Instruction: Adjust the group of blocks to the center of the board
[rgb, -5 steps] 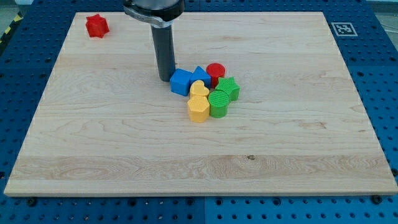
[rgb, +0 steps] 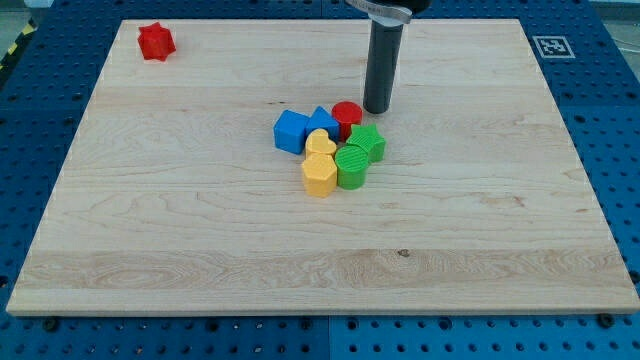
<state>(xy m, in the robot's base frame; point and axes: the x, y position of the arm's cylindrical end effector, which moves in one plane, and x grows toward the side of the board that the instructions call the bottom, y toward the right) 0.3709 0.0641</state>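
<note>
My tip (rgb: 377, 108) rests on the wooden board (rgb: 180, 220), just beside the red cylinder (rgb: 346, 114).

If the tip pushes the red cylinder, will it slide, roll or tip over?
The red cylinder stands on its flat end and looks squat, so it would probably slide, not roll or tip. My tip is just to its right. The blue triangle touching it would likely shift with it.

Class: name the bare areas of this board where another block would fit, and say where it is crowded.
Bare: the whole bottom strip of the board, the left side below the red star block, and the right side. Crowded: the centre cluster around the yellow block, with my tip beside the red cylinder.
</note>
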